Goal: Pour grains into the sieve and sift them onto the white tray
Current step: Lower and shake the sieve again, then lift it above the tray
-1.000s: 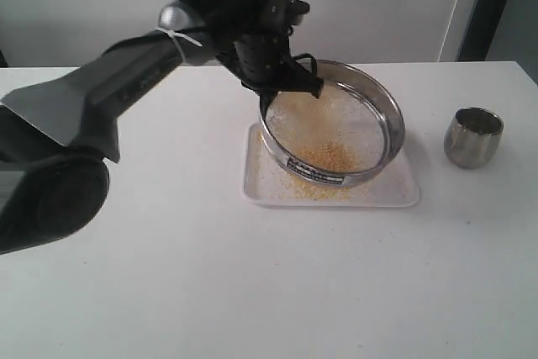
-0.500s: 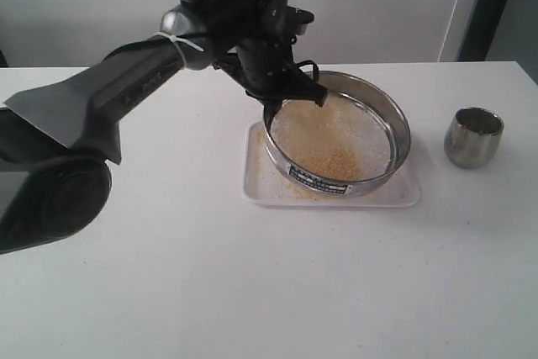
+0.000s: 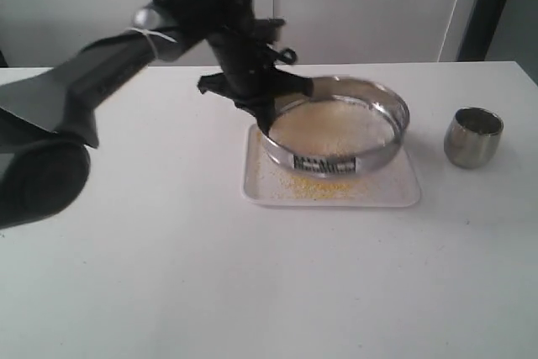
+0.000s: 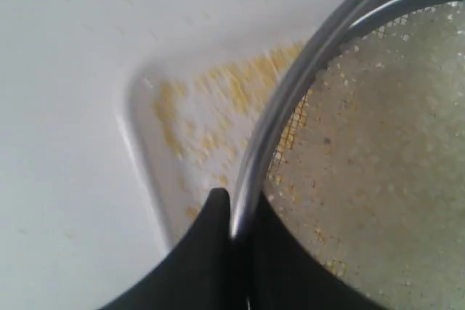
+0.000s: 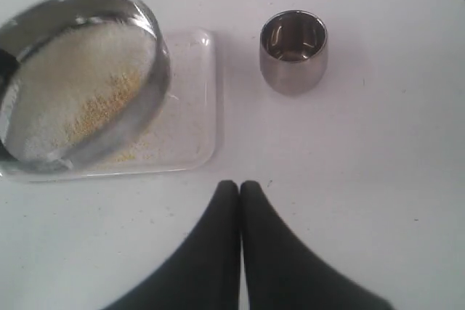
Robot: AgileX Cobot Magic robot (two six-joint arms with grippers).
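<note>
Over the back left corner of the white tray (image 3: 395, 194), the left pincer (image 4: 234, 217) is nipped almost shut on the sieve (image 3: 374, 150), its tips pinching the steel rim wall. The sieve hangs over the tray and appears lifted off it and slightly tipped.

Pouring looks finished. Grains (image 3: 332, 124) fill the mesh, mostly whitish with a yellow patch, and small yellow ones are scattered on the tray beneath. Sifting seems partway done, so more shaking is likely needed.

The sieve is almost as wide as the tray, and the tray's rim is low. A small sideways drift could drop grains onto the desk (image 3: 252, 292).

Right of the tray, well apart, stands a steel cup (image 3: 473, 136) that looks empty. The right pincer (image 5: 240, 190) is shut on nothing, over bare desk with tray and cup ahead.
</note>
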